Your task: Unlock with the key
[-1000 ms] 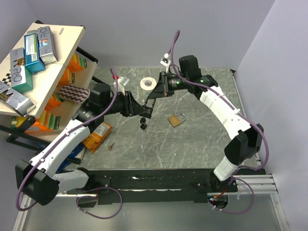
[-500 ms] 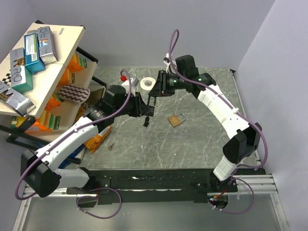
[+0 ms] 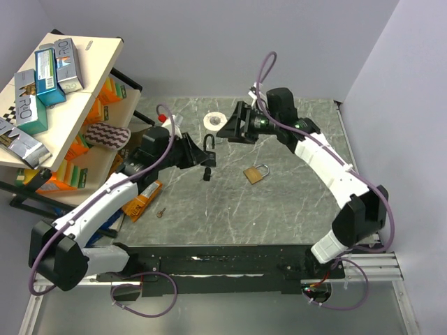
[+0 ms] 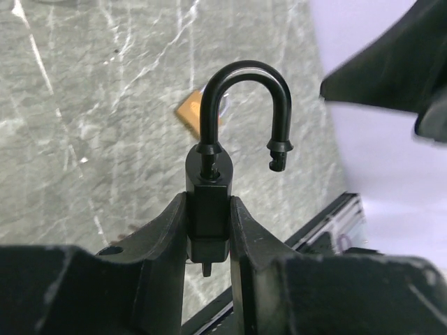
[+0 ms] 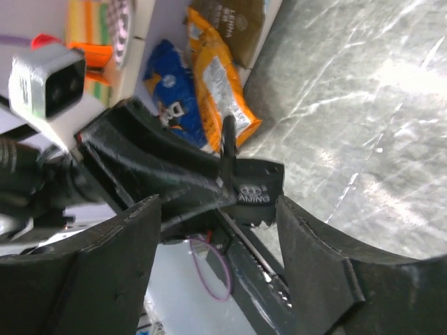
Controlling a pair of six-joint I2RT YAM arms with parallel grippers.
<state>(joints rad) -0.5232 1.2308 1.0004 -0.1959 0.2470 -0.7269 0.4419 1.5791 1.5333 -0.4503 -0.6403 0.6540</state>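
Pinching the black padlock [image 4: 209, 187] in our left hand [image 3: 201, 155], we see its shackle [image 4: 244, 70] sprung — unlocking looks done, little left. The key bunch [image 3: 206, 174] shows just below it; our right hand [image 3: 228, 130] is spread, empty.

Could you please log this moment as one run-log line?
left gripper: shut on black metal padlock | shackle: open | right gripper: open, empty
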